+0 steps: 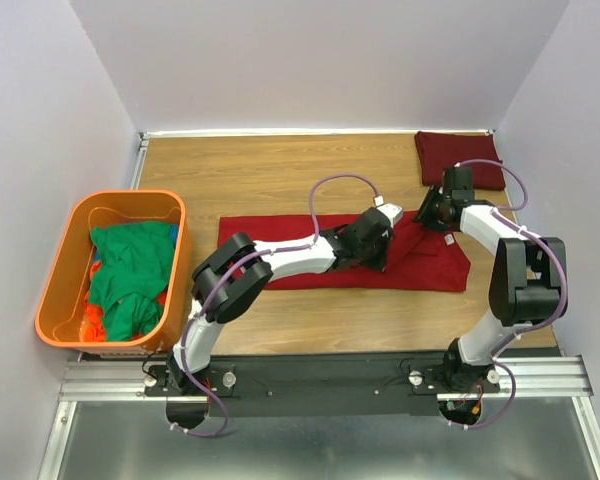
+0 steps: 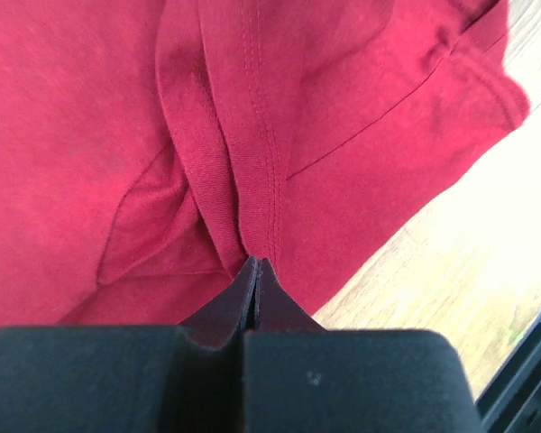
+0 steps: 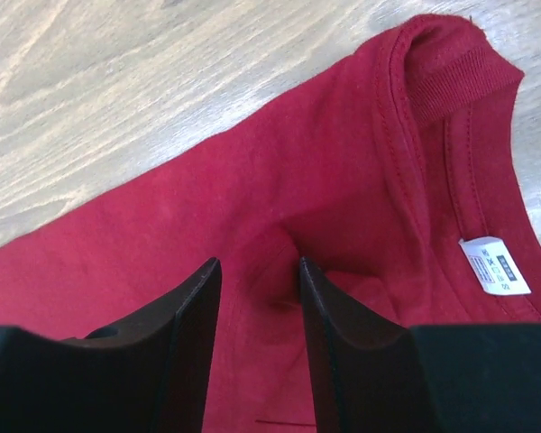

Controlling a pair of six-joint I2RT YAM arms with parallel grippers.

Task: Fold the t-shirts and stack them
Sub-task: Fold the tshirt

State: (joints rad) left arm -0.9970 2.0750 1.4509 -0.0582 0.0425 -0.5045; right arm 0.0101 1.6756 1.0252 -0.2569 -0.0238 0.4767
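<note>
Red t-shirt [image 2: 90, 108] cloth is clamped in my left end effector [image 2: 257, 263]. Its two fingers are pressed fully together on a raised ridge of fabric, and a double-stitched hem [image 2: 263, 135] runs straight up out of the pinch. Bare wood of the tabletop [image 2: 487, 244] shows just beside it, past the cloth's edge.

My right end effector [image 3: 260, 271] has its fingers standing apart, tips down at the same shirt, with a shallow crease of red cloth in the gap and nothing gripped. Just beyond those fingers lie the ribbed collar [image 3: 451, 72] and a small white label [image 3: 493, 266] inside the neck.

From above, the shirt lies stretched along the middle of the tabletop, parallel to the near edge. Its right end is rumpled where both end effectors meet it, the left one on the shirt's right half and the right one at its far right corner.

A dark maroon t-shirt [image 1: 458, 158], folded into a rectangle, sits in the far right corner of the tabletop, apart from the red one. Beside the left edge stands an orange tub [image 1: 55, 290] holding crumpled green t-shirts [image 1: 130, 265].
</note>
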